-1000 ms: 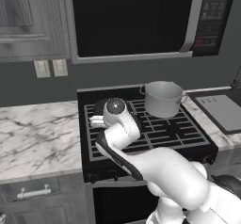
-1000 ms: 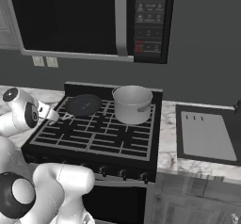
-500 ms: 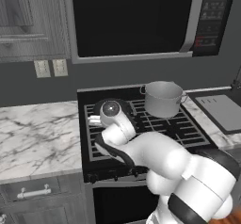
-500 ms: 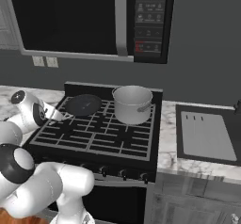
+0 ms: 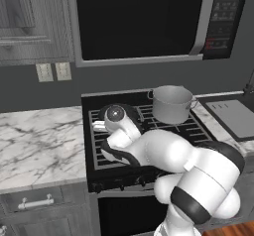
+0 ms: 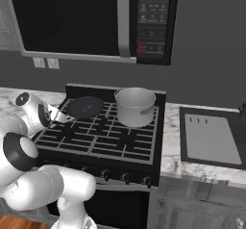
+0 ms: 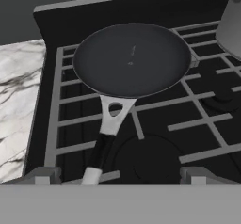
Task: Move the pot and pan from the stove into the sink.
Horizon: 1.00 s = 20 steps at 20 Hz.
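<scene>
The white arm rises from the base, folds at a thick rounded elbow and reaches forward and low. In the left base view its upper links bulk across the lower middle, and the wrist, with its round dark joint cap, points to the left. In the right base view the wrist sits at the far left edge. The hand (image 7: 120, 175) is wide open and empty, its two grey fingertips (image 7: 41, 176) well apart and level.
</scene>
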Available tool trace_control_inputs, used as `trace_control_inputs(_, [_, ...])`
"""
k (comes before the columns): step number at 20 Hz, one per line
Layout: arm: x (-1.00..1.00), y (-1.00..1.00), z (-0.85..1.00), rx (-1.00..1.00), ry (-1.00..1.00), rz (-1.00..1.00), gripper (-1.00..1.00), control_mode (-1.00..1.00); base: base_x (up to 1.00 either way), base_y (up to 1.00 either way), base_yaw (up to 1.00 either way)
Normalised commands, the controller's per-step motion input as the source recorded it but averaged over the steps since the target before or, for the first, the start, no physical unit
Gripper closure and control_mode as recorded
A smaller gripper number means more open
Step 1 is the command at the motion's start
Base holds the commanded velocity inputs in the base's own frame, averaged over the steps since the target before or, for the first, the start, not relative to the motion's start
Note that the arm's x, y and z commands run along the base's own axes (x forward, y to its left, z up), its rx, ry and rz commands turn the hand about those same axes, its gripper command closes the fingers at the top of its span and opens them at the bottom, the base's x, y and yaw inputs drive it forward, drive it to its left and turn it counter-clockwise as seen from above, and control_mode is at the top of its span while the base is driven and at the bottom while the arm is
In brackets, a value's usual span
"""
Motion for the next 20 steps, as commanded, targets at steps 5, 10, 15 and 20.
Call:
trace_control_inputs(5, [0.01,0.00,0.00,0.00,0.00,0.00,-1.00,-1.00,0.00,0.00,0.00])
trace_control_inputs(10, [0.10,0.01,-0.11,0.00,0.00,0.00,-1.00,-1.00,0.00,0.00,0.00])
trace_control_inputs(15, [0.13,0.03,-0.23,0.00,0.00,0.00,-1.00,-1.00,0.00,0.00,0.00])
trace_control_inputs(20, [0.15,0.08,-0.26,0.00,0.00,0.00,-1.00,-1.00,0.00,0.00,0.00])
